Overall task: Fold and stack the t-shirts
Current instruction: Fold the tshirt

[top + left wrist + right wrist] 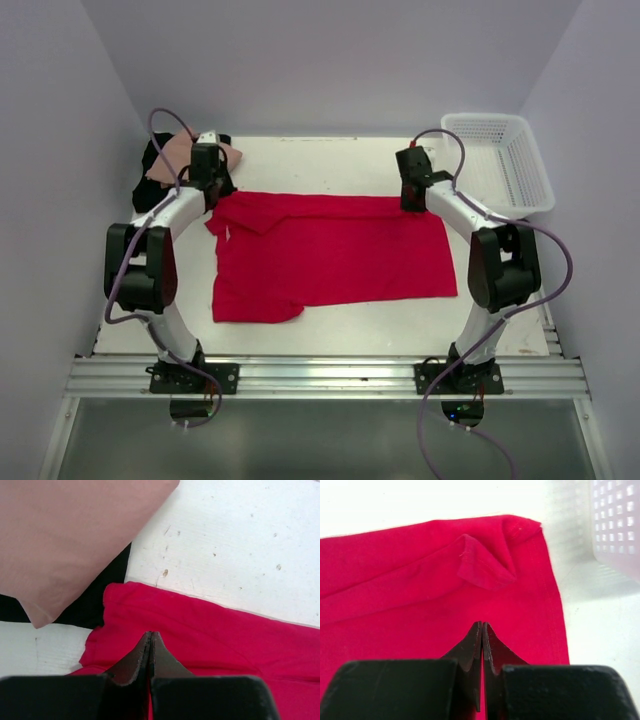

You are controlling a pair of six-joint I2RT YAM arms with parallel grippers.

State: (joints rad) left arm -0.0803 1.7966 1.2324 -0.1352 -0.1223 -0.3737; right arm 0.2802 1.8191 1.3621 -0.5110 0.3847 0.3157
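Top view. At the far right corner of the white table point(320, 165), a white lattice basket point(485, 118), clear of the cloth. At the far left corner, a heap: salmon-pink t-shirt point(170, 160) over black t-shirt point(150, 188), partly hidden behind the left arm's wrist. Along the near edge, a metal rail point(330, 378) carrying both arm bases. Spread flat across the middle, the red t-shirt point(330, 260), with a small flap jutting at its near left. Above the shirt's far left corner, the left gripper point(213, 192); above its far right corner, the right gripper point(412, 200). Jaws too small to read from here.

Left wrist view. Filling the upper left, the salmon-pink t-shirt point(65, 540), lapped over the black t-shirt point(107, 597), that one touching the red cloth's edge. Beyond, bare speckled table point(240, 540). Fingers of the left gripper point(151, 636) pressed together in a thin line, no cloth seen between them. Directly under and ahead of the tips, the red t-shirt point(225, 640), its rolled edge just beyond.

Right wrist view. At the upper right, blurred, the white lattice basket point(617, 525), apart from the shirt's hem. Fingers of the right gripper point(482, 626) likewise pressed together, nothing visibly pinched. Below and ahead of the tips, the red t-shirt point(395, 580); just beyond them, near the shirt's corner, a small raised fold point(482, 565).
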